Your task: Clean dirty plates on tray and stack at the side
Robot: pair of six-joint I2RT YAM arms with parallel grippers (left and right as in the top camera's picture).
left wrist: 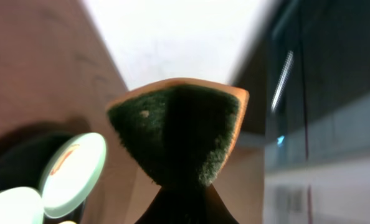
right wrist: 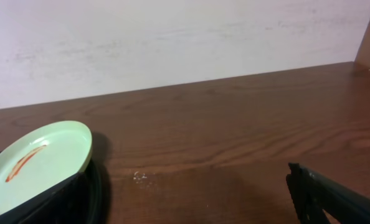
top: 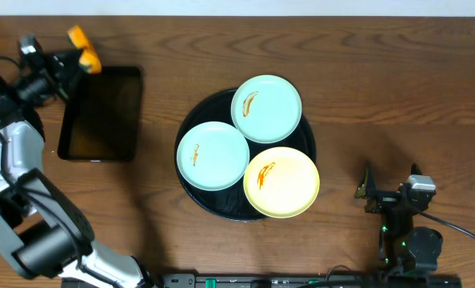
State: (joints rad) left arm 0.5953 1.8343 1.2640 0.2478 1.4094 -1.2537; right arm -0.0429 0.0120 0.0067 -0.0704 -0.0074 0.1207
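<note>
The round black tray (top: 208, 110) holds three plates. A mint-blue plate (top: 266, 108) at the back, a mint-blue plate (top: 213, 155) at the left and a pale yellow plate (top: 281, 182) at the front right each carry an orange-brown smear. My left gripper (top: 71, 56) is at the far left back, shut on a sponge (top: 85, 48) with an orange body and a dark green face (left wrist: 175, 134), away from the tray. My right gripper (top: 389, 190) is open and empty above the table right of the tray. The back plate also shows in the right wrist view (right wrist: 35, 165).
A rectangular black tray (top: 101, 112) lies at the left, just below the sponge. Bare wooden table lies between the round tray and my right gripper. A white wall runs behind the table's far edge (right wrist: 172, 43).
</note>
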